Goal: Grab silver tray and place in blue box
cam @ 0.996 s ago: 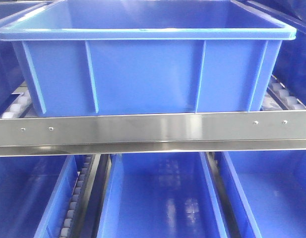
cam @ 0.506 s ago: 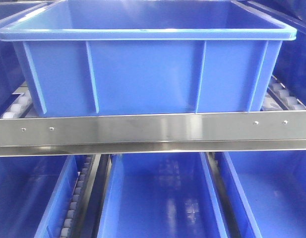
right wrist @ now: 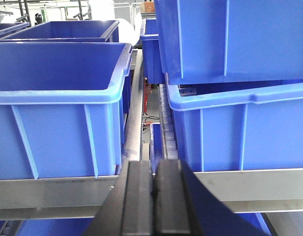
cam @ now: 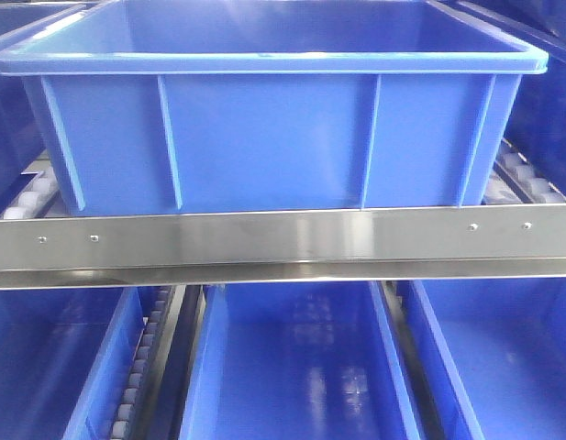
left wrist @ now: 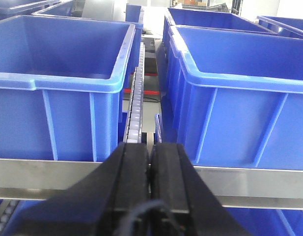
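The blue box (cam: 264, 137) fills the front view: a deep ribbed crate with a thick lipped rim, standing on the upper shelf, and what shows of its inside looks empty. The silver tray is out of view in every frame. My left gripper (left wrist: 150, 147) is shut with nothing between its black fingers, hovering before the gap between two blue crates. My right gripper (right wrist: 154, 163) is also shut and empty, level with the shelf's front rail.
A steel front rail (cam: 283, 236) runs under the box. Several more blue crates (cam: 292, 367) sit on the lower level between roller tracks (cam: 136, 367). Crates (left wrist: 58, 98) (left wrist: 239, 108) flank a roller track (left wrist: 135, 108). One crate (right wrist: 230, 34) is stacked on another (right wrist: 239, 128).
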